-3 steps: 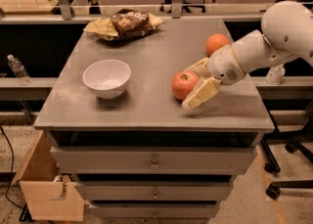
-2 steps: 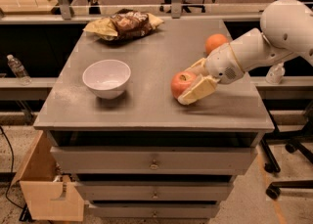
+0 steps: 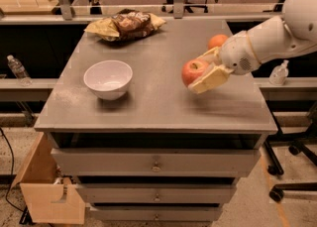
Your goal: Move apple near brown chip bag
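The gripper (image 3: pixel 199 75) sits over the right half of the table (image 3: pixel 158 109), reaching in from the right on the white arm (image 3: pixel 277 35), its jaws closed on the apple (image 3: pixel 193 71): one pale finger (image 3: pixel 210 78) is under its near side and the other is behind it. The apple's stem end points up and slightly toward the camera. It is clear of the table. The bag (image 3: pixel 126 24) lies well apart at the far left, its long axis left to right. An orange (image 3: pixel 218 40) is just behind the gripper and a bowl (image 3: pixel 108 78) is to the left.
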Controlling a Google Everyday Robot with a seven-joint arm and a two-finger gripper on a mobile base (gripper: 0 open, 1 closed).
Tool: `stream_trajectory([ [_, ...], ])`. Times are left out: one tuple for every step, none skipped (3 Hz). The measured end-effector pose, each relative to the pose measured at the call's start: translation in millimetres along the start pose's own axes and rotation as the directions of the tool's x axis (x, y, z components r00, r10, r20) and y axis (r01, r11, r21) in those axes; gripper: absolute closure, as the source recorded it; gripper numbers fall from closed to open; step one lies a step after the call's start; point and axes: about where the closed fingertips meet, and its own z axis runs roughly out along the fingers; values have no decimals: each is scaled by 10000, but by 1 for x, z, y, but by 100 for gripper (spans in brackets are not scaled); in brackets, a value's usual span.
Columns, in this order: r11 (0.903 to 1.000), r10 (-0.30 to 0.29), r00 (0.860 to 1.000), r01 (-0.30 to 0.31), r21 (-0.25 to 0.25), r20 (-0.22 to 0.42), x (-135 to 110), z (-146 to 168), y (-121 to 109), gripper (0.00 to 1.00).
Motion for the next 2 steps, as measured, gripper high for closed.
stream_trajectory([
  [9970, -334, 9988, 358, 688, -348, 5, -36, -20, 100],
  [9956, -406, 9986, 434, 835, -348, 2, -43, -24, 100],
])
